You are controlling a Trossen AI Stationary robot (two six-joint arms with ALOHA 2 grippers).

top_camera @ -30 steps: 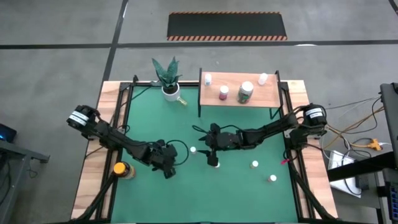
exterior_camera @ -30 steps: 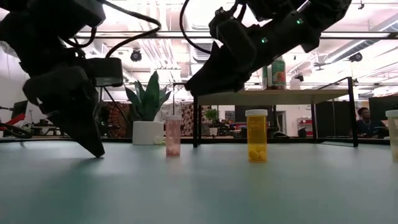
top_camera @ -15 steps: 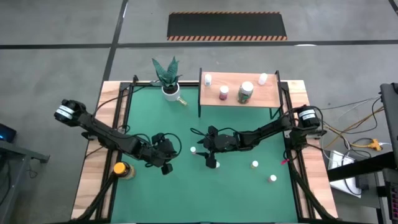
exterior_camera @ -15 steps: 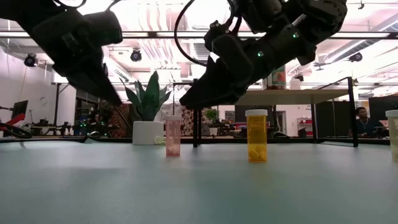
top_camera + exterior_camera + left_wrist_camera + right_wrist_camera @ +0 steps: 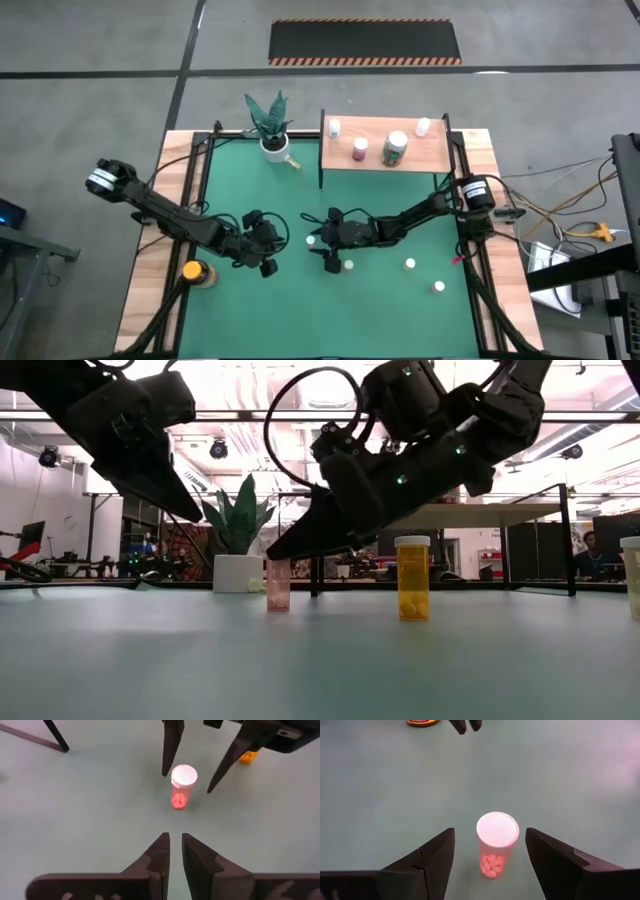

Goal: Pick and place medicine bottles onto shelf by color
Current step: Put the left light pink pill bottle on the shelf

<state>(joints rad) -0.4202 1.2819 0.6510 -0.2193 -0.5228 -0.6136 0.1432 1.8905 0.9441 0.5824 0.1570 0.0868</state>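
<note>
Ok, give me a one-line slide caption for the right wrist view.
Open right gripper poised around an upright white-capped pink pill bottle on the green mat, fingers not yet touching it.

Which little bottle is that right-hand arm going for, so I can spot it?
Look at the middle of the green mat, under the right arm's open fingers. There stands a pink bottle with a white cap; its nearest neighbour is orange.

R claw (image 5: 490, 852) moved over to pink bottle (image 5: 496, 842); L claw (image 5: 172, 852) lifted.
</note>
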